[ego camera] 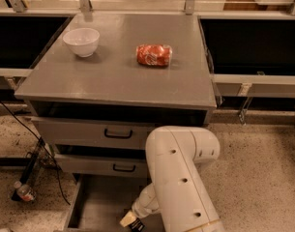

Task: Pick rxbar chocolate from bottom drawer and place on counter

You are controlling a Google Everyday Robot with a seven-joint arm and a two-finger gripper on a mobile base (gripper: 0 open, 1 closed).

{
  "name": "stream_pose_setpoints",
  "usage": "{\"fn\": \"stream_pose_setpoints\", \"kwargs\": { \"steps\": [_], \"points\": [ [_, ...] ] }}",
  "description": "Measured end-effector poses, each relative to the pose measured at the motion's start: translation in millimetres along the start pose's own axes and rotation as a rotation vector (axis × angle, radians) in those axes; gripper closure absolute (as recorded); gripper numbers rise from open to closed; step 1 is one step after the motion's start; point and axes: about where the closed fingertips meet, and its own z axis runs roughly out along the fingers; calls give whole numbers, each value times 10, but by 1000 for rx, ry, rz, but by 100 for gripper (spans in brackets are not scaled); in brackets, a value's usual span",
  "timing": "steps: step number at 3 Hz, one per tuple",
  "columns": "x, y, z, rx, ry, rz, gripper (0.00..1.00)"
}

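Bowl (81, 41) and red can (154, 55) sit apart on the counter (113, 81). Down below, the bottom drawer (96, 204) is pulled out, with the gripper (131, 221) low inside it. Dark scrap at its tip: rxbar chocolate or not, cannot tell, nor its grip.

Grey counter (113, 81); white bowl (81, 41) far left; red-orange can (154, 55); grey bottom drawer (101, 204); white arm (181, 178); tan-and-black gripper (131, 221) near, over it; speckled beige floor (263, 178).
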Motion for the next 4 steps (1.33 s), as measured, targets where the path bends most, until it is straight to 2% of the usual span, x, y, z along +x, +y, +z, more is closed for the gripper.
{"fn": "stream_pose_setpoints", "kwargs": {
  "steps": [1,2,3,4],
  "points": [
    [0,22,7,18,-1,-12,6],
    [0,22,7,18,-1,-12,14],
    [1,24,10,18,0,-12,37],
    [1,24,10,18,0,-12,35]
  ]
}}
